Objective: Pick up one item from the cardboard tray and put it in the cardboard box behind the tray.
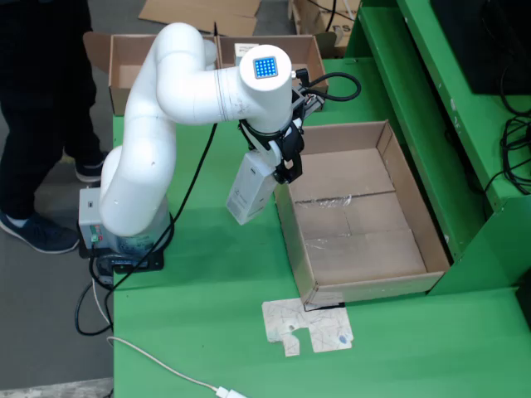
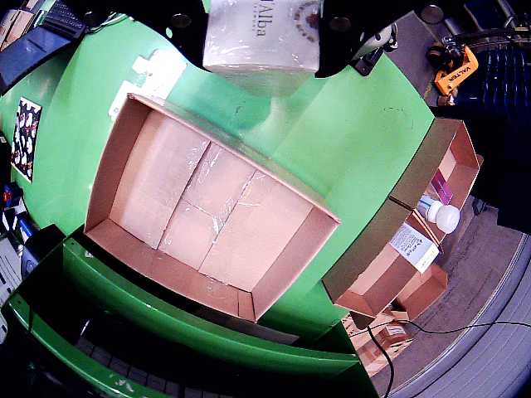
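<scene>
View from above: white carton (image 1: 250,189) hanging from gripper (image 1: 286,170), lifted clear of green table (image 1: 207,332), just left of cardboard tray (image 1: 415,215)
View riding on gripper: carton (image 2: 264,35) at top edge, "Alba" printed on it; tray (image 2: 108,166) below, holding nothing visible
Pincer: pinched on carton's upper end
Destination: cardboard box (image 1: 120,62) at table's far edge; a second open box (image 2: 448,149) already holding small cartons and a white round item
Handling: likely light, stiff paperboard, smooth faces; crushable under hard squeeze
Hold: flat opposite faces near one end, as here; long body may swing
</scene>
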